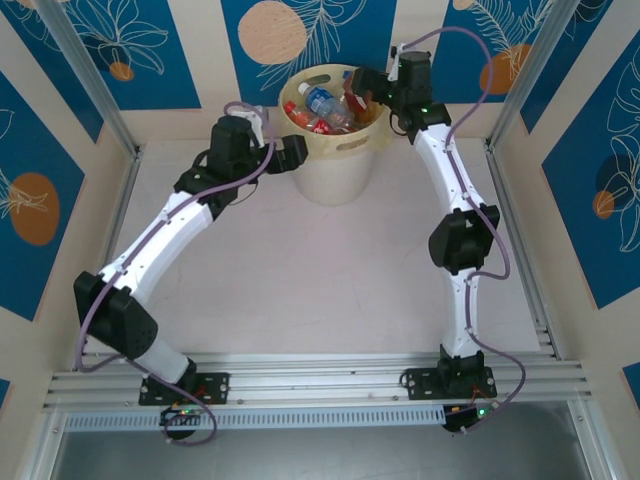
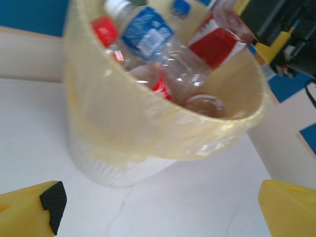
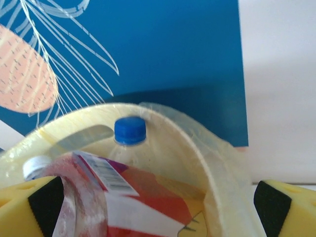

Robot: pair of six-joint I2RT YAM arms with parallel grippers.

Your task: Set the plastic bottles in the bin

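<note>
Left gripper [image 2: 158, 210]: jaws spread wide, nothing between them, high over the bench [image 1: 300, 270], at the bottom of its wrist view. Just beyond it the bin [image 2: 113, 123] stands upright, upper centre in the top view, loaded with plastic bottles [image 1: 325, 105]. Right gripper [image 3: 158, 202]: also spread, hanging over the bin's right rim. A red-labelled bottle [image 3: 133, 197] lies beneath it inside the bin, close to the lower-left finger; contact unclear. Blue-capped bottle [image 3: 130, 131] behind, against the far wall.
</note>
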